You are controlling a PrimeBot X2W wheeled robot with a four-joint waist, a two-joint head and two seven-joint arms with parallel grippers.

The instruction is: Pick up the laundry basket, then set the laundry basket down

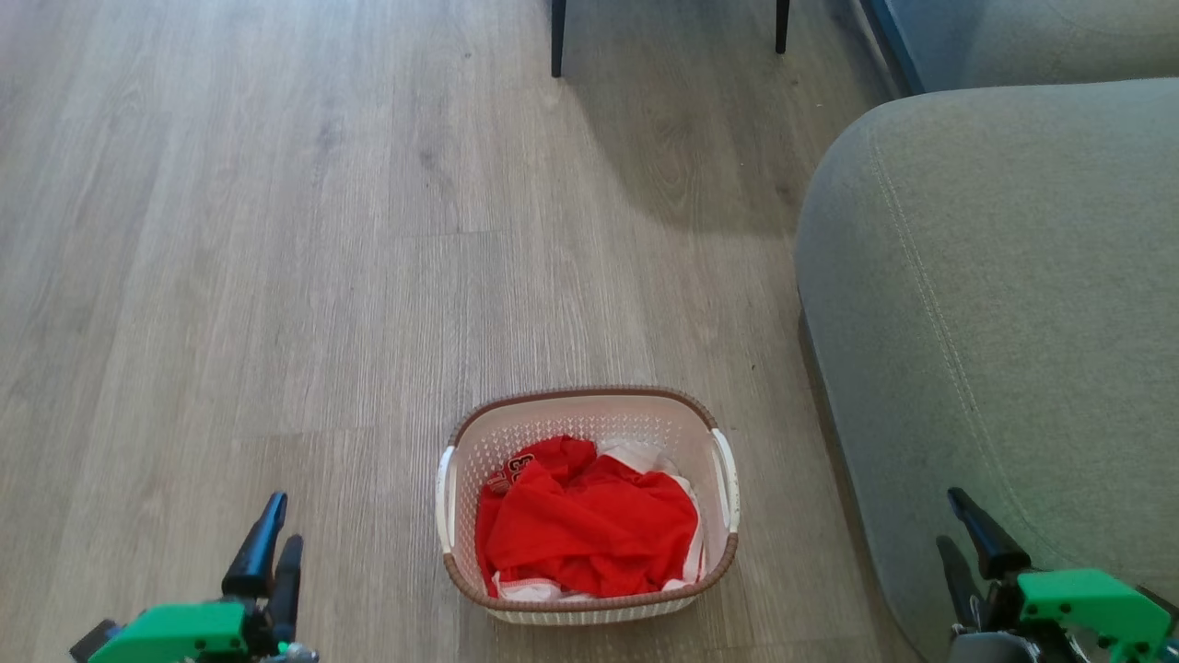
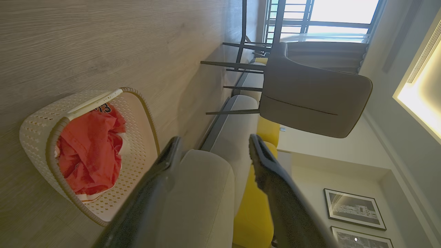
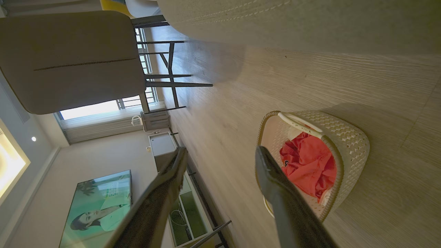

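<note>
The laundry basket (image 1: 578,395) stands on the wood floor in the lower middle of the head view, cream with a brown rim and white side handles. Red clothing (image 1: 589,525) lies crumpled inside it. My left gripper (image 1: 284,523) is open at the lower left, well apart from the basket. My right gripper (image 1: 951,520) is open at the lower right, beside the sofa. In the left wrist view the gripper (image 2: 214,141) holds nothing and the basket (image 2: 36,125) lies off to the left. In the right wrist view the gripper (image 3: 221,151) is empty, with the basket (image 3: 348,137) to its right.
A grey sofa arm (image 1: 995,276) fills the right side, close to the basket and my right gripper. Dark chair legs (image 1: 557,37) stand at the far end of the floor. Open wood floor (image 1: 276,276) stretches to the left and ahead.
</note>
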